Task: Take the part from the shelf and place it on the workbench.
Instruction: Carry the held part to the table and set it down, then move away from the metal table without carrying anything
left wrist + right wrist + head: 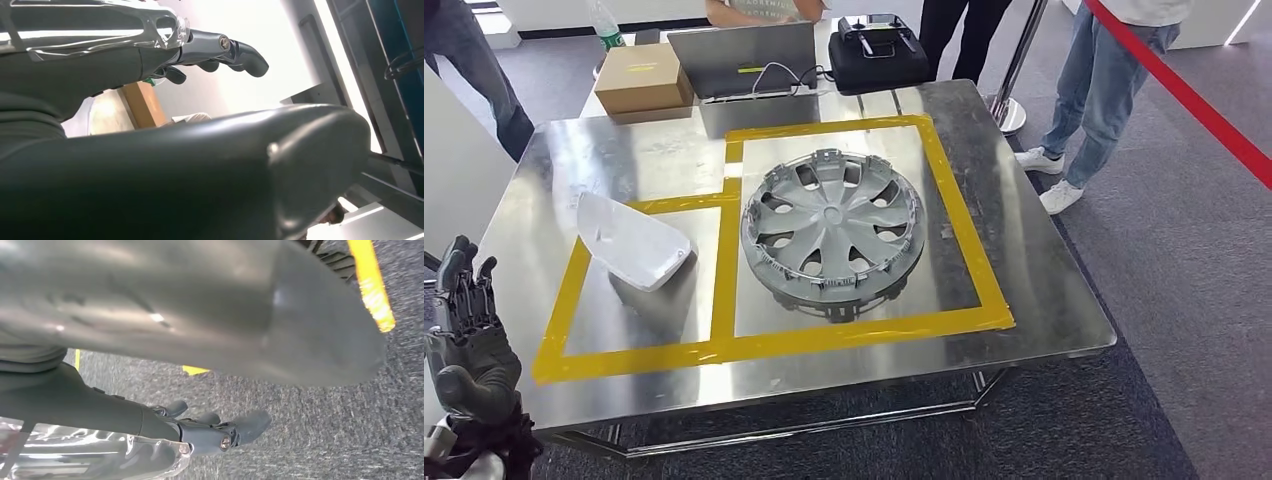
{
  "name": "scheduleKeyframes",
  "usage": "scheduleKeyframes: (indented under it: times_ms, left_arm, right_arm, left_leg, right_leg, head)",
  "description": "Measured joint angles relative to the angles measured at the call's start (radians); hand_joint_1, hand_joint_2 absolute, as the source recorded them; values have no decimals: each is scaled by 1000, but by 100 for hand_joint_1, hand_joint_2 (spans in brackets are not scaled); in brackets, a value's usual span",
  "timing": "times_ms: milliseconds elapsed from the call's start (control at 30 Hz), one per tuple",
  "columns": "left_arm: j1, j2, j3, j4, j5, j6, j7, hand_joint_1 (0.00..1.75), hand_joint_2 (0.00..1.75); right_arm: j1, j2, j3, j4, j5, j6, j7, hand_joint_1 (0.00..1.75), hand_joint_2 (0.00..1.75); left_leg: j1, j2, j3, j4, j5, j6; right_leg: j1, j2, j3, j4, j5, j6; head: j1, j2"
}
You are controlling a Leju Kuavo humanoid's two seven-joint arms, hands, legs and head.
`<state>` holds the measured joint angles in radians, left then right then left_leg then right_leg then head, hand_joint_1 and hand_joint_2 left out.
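A grey wheel cover point(832, 224) lies flat inside the large yellow-taped square on the steel workbench point(1044, 290). A white curved shell part point(629, 240) rests in the smaller taped square to its left. My left hand point(466, 335) is raised beside the bench's near-left corner, fingers apart and pointing up, holding nothing. In the left wrist view its fingers point(220, 50) are stretched out in free air. My right hand point(210, 432) hangs over grey carpet with its fingers extended and nothing in them.
At the bench's far edge sit a cardboard box point(642, 78), a laptop point(744, 60) and a black case point(876, 50). People stand behind and to the right point(1104, 90). A red barrier tape point(1194, 100) crosses the right side. Yellow floor tape point(372, 285) runs over the carpet.
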<state>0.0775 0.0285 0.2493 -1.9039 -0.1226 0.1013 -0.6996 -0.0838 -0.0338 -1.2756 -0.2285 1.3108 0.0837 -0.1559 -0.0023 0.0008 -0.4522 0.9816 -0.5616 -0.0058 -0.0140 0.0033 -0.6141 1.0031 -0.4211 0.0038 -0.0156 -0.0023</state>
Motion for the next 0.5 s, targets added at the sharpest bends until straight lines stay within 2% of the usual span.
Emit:
scheduleKeyframes:
  times_ms: [33,100,133,167,200,267,300,333,367,400,433,467,500]
  left_arm:
    - [6,1,-1,1,2,-1,0,0,0]
    - [23,1,0,3,7,-6,0,0,0]
    - [32,1,0,4,9,-11,0,0,0]
    - [42,1,2,5,12,-16,0,0,0]
    - [52,1,4,6,13,-23,0,0,0]
    - [74,0,10,10,13,-37,0,0,0]
    - [83,-2,13,13,12,-45,0,0,0]
    - [91,-3,15,18,10,-53,0,0,0]
    - [96,-5,17,24,9,-60,0,0,0]
    - [99,-6,19,29,8,-66,0,0,0]
    - [102,-8,21,34,7,-72,0,0,0]
    - [103,-10,23,40,7,-77,0,0,0]
    - [105,-12,25,44,8,-82,0,0,0]
  right_arm:
    - [-1,-1,5,0,5,1,-2,0,0]
    - [-2,-4,14,0,14,3,-10,0,0]
    - [-3,-6,18,0,18,4,-14,0,0]
    - [-3,-8,22,0,22,5,-19,0,0]
    - [-4,-12,26,0,25,7,-24,0,0]
    - [-6,-19,36,0,31,10,-32,0,0]
    - [-6,-23,39,0,33,11,-35,0,0]
    - [-6,-26,42,0,34,12,-37,0,0]
    - [-7,-28,44,0,34,13,-38,0,0]
    - [-7,-30,45,0,34,13,-38,0,0]
    - [-9,-32,47,0,34,13,-38,0,0]
    - [-11,-33,49,0,34,13,-38,0,0]
    - [-13,-34,50,0,34,13,-38,0,0]
  left_leg:
    - [-3,-1,12,-25,-1,4]
    - [-5,1,3,-31,10,18]
    - [-4,3,-5,-33,19,27]
    - [-2,5,-16,-35,30,37]
    - [0,7,-29,-37,42,44]
    - [-2,9,-55,-36,63,51]
    - [-3,10,-69,-34,74,51]
    - [-3,11,-81,-32,84,50]
    - [-4,11,-93,-29,93,49]
    - [-4,11,-105,-26,102,47]
    - [-4,11,-115,-20,109,44]
    - [-5,11,-126,-13,115,40]
    - [-6,11,-133,-7,121,35]
  right_leg:
    - [0,0,-2,-1,8,6]
    - [-2,0,-5,-5,20,20]
    - [-4,0,-10,0,12,26]
    - [-4,0,-19,20,-14,30]
    - [-5,-1,-32,60,-59,35]
    - [-5,-1,-64,189,-160,43]
    - [-5,-1,-72,250,-186,46]
    - [-5,-1,-66,285,-187,47]
    - [-5,-1,-43,283,-168,46]
    - [-5,-1,-1,241,-140,45]
    - [-5,-1,57,168,-119,42]
    - [-4,-1,116,84,-114,39]
    - [-2,-1,159,17,-118,35]
  head:
    - [-1,0]
    - [-2,0]
    - [-2,0]
    - [0,0]
    - [1,0]
    - [4,0]
    - [4,0]
    - [4,0]
    - [4,0]
    - [4,0]
    - [5,0]
    - [5,0]
    - [4,0]
